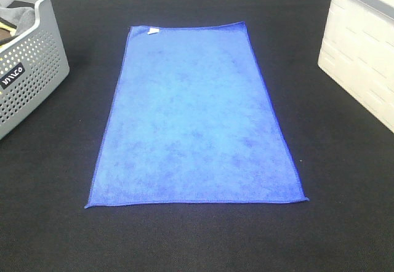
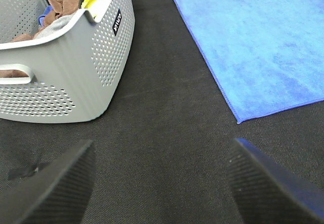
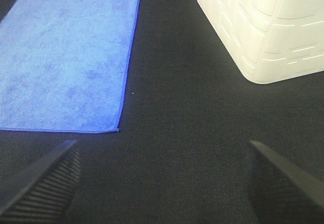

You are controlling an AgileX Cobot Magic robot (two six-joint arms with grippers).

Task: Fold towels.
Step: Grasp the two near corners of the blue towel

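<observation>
We look down from high at the near end of the black cloth table (image 1: pixel 345 235), with the bright royal-blue rectangular microfibre towel (image 1: pixel 197 118) central. Our wrist cameras sit low and close to the table, facing forward. The left takes in the perforated grey plastic basket (image 2: pixel 76 82), the right the cream ribbed plastic bin (image 3: pixel 263 31), and all three views share the towel.

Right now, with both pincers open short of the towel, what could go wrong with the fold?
1. The towel lies flat on the black surface, so the left pincer and right pincer may miss its thin edge or slide it rather than lift it.
2. The grey basket and white bin flank the towel; a wide swing could bump either.
</observation>
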